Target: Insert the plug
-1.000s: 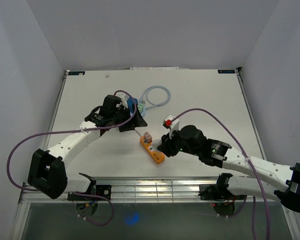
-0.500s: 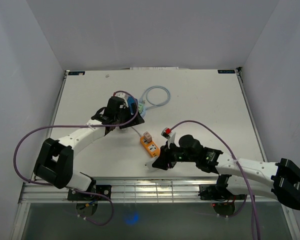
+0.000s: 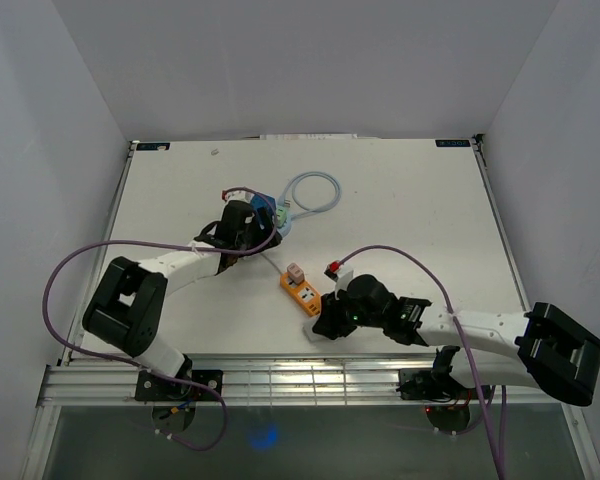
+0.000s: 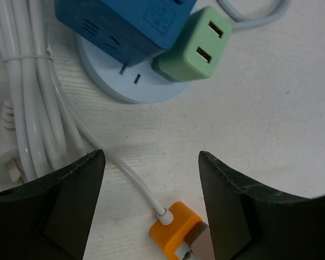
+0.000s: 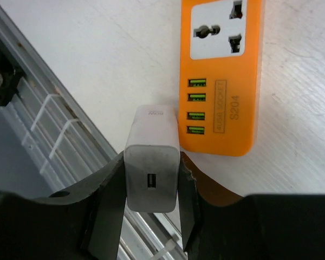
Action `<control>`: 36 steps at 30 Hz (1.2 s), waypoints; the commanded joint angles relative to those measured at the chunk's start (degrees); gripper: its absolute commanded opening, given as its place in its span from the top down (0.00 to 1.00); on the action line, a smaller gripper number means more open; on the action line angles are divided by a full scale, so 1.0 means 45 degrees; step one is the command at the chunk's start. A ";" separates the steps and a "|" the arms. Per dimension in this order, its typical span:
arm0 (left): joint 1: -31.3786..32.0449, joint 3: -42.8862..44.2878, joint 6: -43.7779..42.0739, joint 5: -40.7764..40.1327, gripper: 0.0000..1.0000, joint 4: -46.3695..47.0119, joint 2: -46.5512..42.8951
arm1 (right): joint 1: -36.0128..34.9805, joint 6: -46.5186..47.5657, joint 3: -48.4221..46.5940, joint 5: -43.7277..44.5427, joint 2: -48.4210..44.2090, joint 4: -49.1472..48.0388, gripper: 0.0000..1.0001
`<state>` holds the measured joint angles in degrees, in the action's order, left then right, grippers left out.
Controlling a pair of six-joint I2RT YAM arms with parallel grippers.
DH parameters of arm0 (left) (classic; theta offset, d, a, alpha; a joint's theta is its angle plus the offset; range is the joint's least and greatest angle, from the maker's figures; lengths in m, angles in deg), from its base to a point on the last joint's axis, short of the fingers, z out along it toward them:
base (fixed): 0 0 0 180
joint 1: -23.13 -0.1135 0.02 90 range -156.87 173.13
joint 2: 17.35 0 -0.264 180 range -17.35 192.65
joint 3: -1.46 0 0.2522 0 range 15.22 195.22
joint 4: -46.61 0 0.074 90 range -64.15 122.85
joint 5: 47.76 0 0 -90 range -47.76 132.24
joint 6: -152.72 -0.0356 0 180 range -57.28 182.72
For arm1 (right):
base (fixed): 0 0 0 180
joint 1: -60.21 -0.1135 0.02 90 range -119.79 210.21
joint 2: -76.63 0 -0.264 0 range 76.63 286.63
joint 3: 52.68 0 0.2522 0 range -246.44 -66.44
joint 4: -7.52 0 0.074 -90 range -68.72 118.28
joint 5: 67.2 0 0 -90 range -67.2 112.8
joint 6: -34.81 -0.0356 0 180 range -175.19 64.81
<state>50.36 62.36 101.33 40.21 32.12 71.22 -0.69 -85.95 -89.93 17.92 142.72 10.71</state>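
An orange power strip point(image 3: 302, 291) lies on the white table; the right wrist view shows its universal socket and several USB ports point(image 5: 219, 81). My right gripper point(image 3: 325, 322) is shut on a white charger plug point(image 5: 151, 157), held just off the strip's near end by its left corner, USB port facing the camera. My left gripper point(image 4: 151, 162) is open and empty above the strip's far end point(image 4: 176, 227), where its white cord point(image 4: 132, 181) enters. In the top view the left gripper point(image 3: 252, 236) is up-left of the strip.
A blue cube socket point(image 4: 124, 21) with a green adapter point(image 4: 197, 46) stands on a round pale base beside a white cord bundle point(image 4: 21, 108). A pale blue cable loop point(image 3: 312, 190) lies behind. The table's slatted near edge point(image 5: 49, 114) is just beside the charger.
My right gripper has pulled back toward the near edge with the charger, from over the strip to its near end. The left arm has folded in, its gripper moving lower.
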 commanded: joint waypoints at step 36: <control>0.3541 -0.2549 0.3451 -0.4530 0.13 -0.2549 -0.1621 | 0.3398 0.3360 -0.5191 0.1262 -0.1110 0.5844 0.92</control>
<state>66.49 47.82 115.95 24.45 32.05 62.46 14.54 -71.87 -110.69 25.22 140.16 35.74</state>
